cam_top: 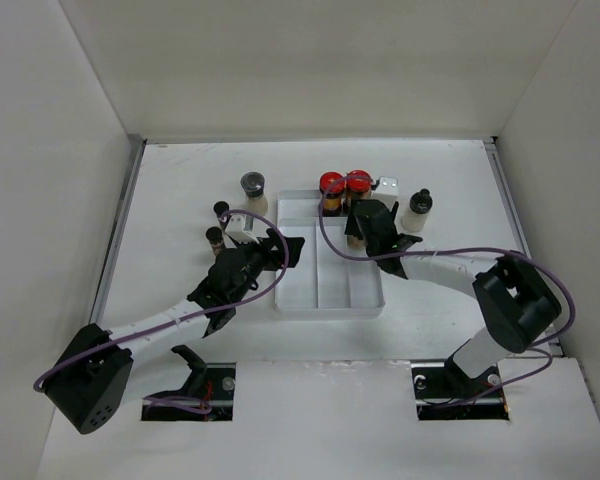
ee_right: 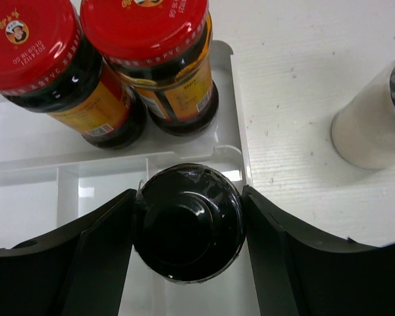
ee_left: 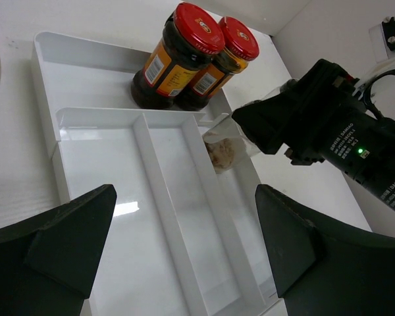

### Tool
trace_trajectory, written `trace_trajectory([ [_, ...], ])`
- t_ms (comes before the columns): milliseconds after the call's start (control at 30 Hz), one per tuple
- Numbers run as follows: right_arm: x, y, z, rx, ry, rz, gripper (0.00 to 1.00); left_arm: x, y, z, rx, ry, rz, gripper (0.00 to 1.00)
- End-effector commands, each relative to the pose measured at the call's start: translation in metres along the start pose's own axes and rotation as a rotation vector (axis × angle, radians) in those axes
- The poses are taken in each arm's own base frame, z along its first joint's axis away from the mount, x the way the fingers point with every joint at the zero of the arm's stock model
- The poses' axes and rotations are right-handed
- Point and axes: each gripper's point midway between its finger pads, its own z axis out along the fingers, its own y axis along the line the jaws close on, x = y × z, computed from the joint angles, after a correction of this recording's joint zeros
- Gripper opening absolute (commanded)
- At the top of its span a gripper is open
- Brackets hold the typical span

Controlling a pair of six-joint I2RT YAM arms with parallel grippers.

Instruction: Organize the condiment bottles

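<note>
— While the overhead view is taking in the whole desk [cam_top: 170,260], where is the right gripper [cam_top: 358,232] hanging?
— It is hanging over the far right corner of the white tray [cam_top: 315,285], just before the two red-lidded jars [cam_top: 331,185]. A grey-lidded jar [cam_top: 254,190] and two slim black-capped jars [cam_top: 221,209] are standing left of the tray, a pale jar [cam_top: 417,210] right of it.
— What is the left wrist showing?
— The left gripper [ee_left: 184,253] is gaping, holding nothing, at the tray's left edge.
— And the right wrist?
— The right gripper's fingers [ee_right: 85,257] are squeezing the cap of a black-capped jar [ee_right: 187,227], which is being held upright inside the tray's right compartment; whether it is touching the floor cannot be told.
</note>
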Motion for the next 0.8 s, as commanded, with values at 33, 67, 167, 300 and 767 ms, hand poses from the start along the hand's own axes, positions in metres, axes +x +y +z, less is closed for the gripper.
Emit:
trace_trajectory([
  [33, -0.044, 0.021, 0.005, -0.038, -0.133, 0.081, 0.67, -0.014, -0.012, -0.002, 0.048, -0.053, -0.015, 0.88],
  [67, -0.046, 0.021, 0.004, -0.038, -0.136, 0.077, 0.74, -0.012, -0.01, -0.002, 0.044, -0.05, -0.016, 0.88],
  [167, -0.058, 0.02, -0.006, -0.054, -0.161, 0.077, 0.85, -0.01, -0.007, 0.0, 0.035, -0.04, -0.021, 0.88],
  [300, -0.085, 0.006, -0.031, -0.069, -0.215, 0.099, 0.89, -0.011, -0.01, -0.001, 0.044, -0.045, -0.017, 0.88],
  [767, -0.096, -0.124, 0.019, 0.285, -0.134, 0.1, 0.91, -0.007, -0.012, 0.001, 0.048, -0.032, -0.016, 0.88],
])
